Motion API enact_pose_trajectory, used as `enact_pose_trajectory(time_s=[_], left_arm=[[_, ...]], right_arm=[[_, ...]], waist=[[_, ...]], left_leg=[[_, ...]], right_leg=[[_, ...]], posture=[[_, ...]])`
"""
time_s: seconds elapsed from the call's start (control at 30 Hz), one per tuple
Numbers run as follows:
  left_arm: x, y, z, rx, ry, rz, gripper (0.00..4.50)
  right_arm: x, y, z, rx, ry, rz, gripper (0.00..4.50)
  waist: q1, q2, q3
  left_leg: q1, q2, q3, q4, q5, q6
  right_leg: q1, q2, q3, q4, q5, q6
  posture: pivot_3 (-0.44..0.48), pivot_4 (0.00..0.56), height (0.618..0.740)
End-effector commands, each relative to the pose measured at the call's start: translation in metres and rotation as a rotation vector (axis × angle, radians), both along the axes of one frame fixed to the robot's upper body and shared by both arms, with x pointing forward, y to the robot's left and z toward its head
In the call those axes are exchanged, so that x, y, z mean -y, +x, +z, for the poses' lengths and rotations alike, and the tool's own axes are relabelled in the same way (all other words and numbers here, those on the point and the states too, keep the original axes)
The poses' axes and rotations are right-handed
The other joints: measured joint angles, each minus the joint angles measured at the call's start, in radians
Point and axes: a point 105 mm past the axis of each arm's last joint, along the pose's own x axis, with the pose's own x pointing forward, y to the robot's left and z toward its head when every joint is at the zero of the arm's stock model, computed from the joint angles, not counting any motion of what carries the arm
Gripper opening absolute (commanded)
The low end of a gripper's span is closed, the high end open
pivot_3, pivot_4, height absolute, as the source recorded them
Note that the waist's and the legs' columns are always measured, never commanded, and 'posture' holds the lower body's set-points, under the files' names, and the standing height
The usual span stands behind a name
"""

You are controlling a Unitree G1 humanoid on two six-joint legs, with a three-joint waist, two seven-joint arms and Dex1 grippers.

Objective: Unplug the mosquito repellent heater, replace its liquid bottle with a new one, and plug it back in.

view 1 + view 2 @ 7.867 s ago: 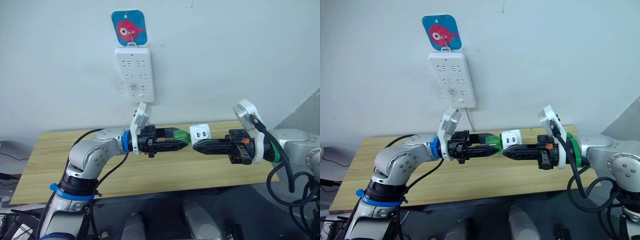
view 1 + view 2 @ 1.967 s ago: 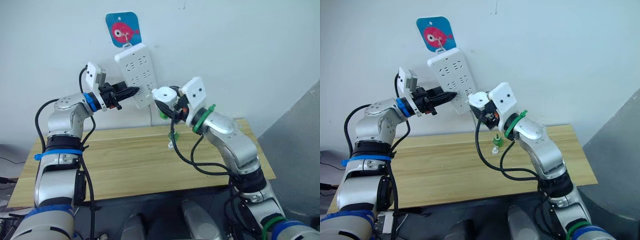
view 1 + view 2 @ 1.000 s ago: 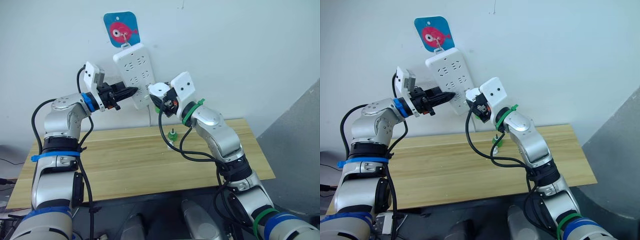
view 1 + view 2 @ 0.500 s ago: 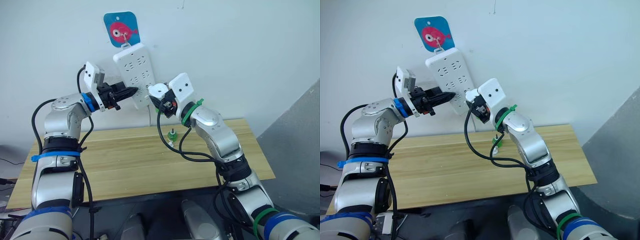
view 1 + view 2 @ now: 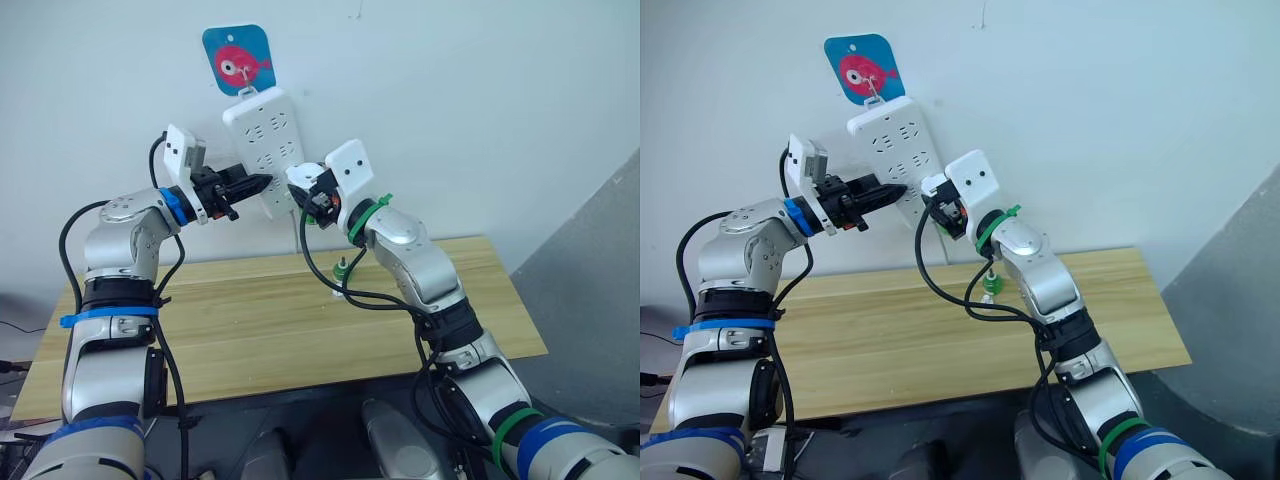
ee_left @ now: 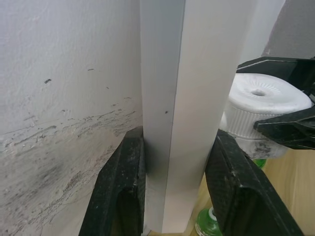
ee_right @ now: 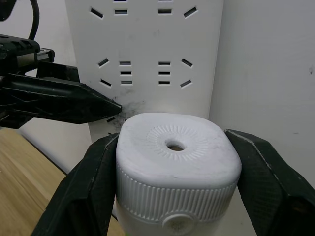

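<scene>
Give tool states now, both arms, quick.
Left tool: shut on the power strip, clamping its edge.
Right tool: shut on the mosquito repellent heater, at the strip's face.

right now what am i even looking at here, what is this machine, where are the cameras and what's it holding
This is a two-armed humanoid robot. Two pictures come from cameras in its head, looking over its arms; two come from cameras on its wrists. The left tool clamps the edge of the white power strip hanging on the wall. The right tool grips the mosquito repellent heater, a small white unit with a round vent hole, held close to the strip's sockets. On the wooden table stands a small green bottle.
</scene>
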Motion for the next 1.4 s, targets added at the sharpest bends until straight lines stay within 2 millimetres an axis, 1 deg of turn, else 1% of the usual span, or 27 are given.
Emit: enact_pose_trajectory(time_s=[0.03, 0.13, 0.27, 0.47, 0.57, 0.63, 0.67, 0.7, 0.73, 0.97, 1.07, 1.23, 1.4], left_arm=[[0.017, -0.005, 0.009, 0.02, -0.028, -0.073, 1.32], [0.018, -0.006, 0.009, 0.017, -0.03, -0.078, 1.32], [0.017, -0.005, 0.009, 0.016, -0.027, -0.069, 1.32], [0.013, -0.004, 0.009, 0.027, -0.021, -0.046, 1.32], [0.009, -0.002, 0.009, 0.037, -0.017, -0.026, 1.32], [0.007, -0.001, 0.009, 0.039, -0.013, -0.016, 1.32], [0.006, -0.001, 0.009, 0.04, -0.011, -0.013, 1.32], [0.004, -0.001, 0.008, 0.042, -0.005, -0.009, 1.32], [0.003, -0.001, 0.008, 0.045, -0.002, -0.004, 1.32], [-0.002, 0.001, 0.008, 0.057, 0.009, 0.017, 1.32], [-0.002, 0.001, 0.008, 0.057, 0.011, 0.016, 1.32], [-0.003, 0.001, 0.007, 0.054, 0.014, 0.013, 1.32], [-0.001, 0.001, 0.007, 0.054, 0.013, 0.007, 1.32]], right_arm=[[-0.009, 0.005, 0.01, 0.028, 0.012, -0.005, 3.02], [-0.011, 0.007, 0.008, 0.028, 0.009, -0.004, 3.02], [-0.01, 0.009, 0.008, 0.028, 0.012, -0.008, 3.02], [-0.011, 0.007, 0.006, 0.014, -0.006, 0.014, 3.02], [-0.009, 0.005, 0.007, 0.008, 0.016, 0.022, 3.02], [-0.003, 0.006, 0.007, 0.007, 0.026, 0.002, 3.75], [-0.001, 0.006, 0.006, 0.005, 0.026, -0.004, 3.98], [0.002, 0.006, 0.005, 0.004, 0.017, -0.012, 4.31], [0.003, 0.006, 0.004, 0.005, 0.007, -0.017, 4.5], [0.016, -0.005, 0.001, -0.022, 0.015, -0.035, 4.5], [0.019, -0.01, 0.002, -0.039, 0.036, -0.035, 4.5], [0.017, -0.018, 0.009, -0.056, 0.085, -0.007, 4.5], [0.011, -0.017, 0.008, -0.076, 0.098, 0.0, 4.5]], waist=[[-0.005, 0.0, 0.0], [-0.009, 0.0, 0.0], [-0.011, 0.0, 0.0], [-0.011, 0.0, 0.0], [-0.011, 0.0, 0.0], [-0.009, 0.0, 0.0], [-0.007, 0.0, 0.0], [-0.006, 0.0, 0.0], [-0.005, 0.0, 0.0], [0.005, 0.0, 0.0], [0.007, 0.0, 0.0], [0.006, 0.0, 0.0], [0.006, 0.0, 0.0]], left_leg=[[0.0, 0.0, 0.0, 0.0, 0.0, 0.001], [0.001, 0.0, 0.0, 0.0, 0.002, 0.003], [0.001, 0.0, 0.0, 0.0, 0.003, 0.005], [0.001, 0.0, 0.0, 0.0, 0.004, 0.005], [0.001, 0.0, 0.0, 0.0, 0.004, 0.005], [0.001, 0.0, 0.0, 0.0, 0.004, 0.005], [0.001, 0.0, 0.0, -0.001, 0.004, 0.005], [0.001, 0.0, 0.0, -0.001, 0.004, 0.005], [0.0, 0.0, -0.001, -0.002, 0.004, 0.005], [-0.002, -0.001, -0.002, -0.006, 0.003, 0.004], [-0.002, -0.001, -0.002, -0.006, 0.003, 0.004], [-0.002, -0.001, -0.002, -0.005, 0.003, 0.004], [-0.002, -0.001, -0.002, -0.005, 0.003, 0.004]], right_leg=[[0.0, 0.0, 0.0, 0.0, 0.0, -0.001], [0.0, 0.0, 0.0, 0.0, 0.001, -0.002], [0.0, 0.001, 0.0, 0.001, 0.003, -0.003], [0.0, 0.001, 0.0, 0.001, 0.003, -0.003], [0.0, 0.001, 0.0, 0.001, 0.003, -0.003], [0.0, 0.001, 0.0, 0.001, 0.003, -0.003], [0.0, 0.001, 0.0, 0.0, 0.003, -0.003], [0.0, 0.001, 0.0, 0.0, 0.003, -0.003], [0.0, 0.001, -0.001, -0.001, 0.003, -0.003], [-0.001, -0.001, -0.003, -0.002, 0.005, -0.006], [-0.001, 0.0, -0.003, -0.002, 0.002, -0.002], [-0.001, 0.0, -0.002, -0.002, 0.002, -0.002], [-0.001, 0.0, -0.002, -0.002, 0.002, -0.002]], posture=[[-0.229, 0.163, 0.74], [-0.228, 0.162, 0.74], [-0.228, 0.163, 0.74], [-0.227, 0.165, 0.74], [-0.228, 0.167, 0.74], [-0.229, 0.168, 0.74], [-0.228, 0.168, 0.74], [-0.227, 0.168, 0.74], [-0.227, 0.168, 0.74], [-0.226, 0.168, 0.74], [-0.224, 0.167, 0.74], [-0.229, 0.167, 0.74], [-0.227, 0.164, 0.74]])
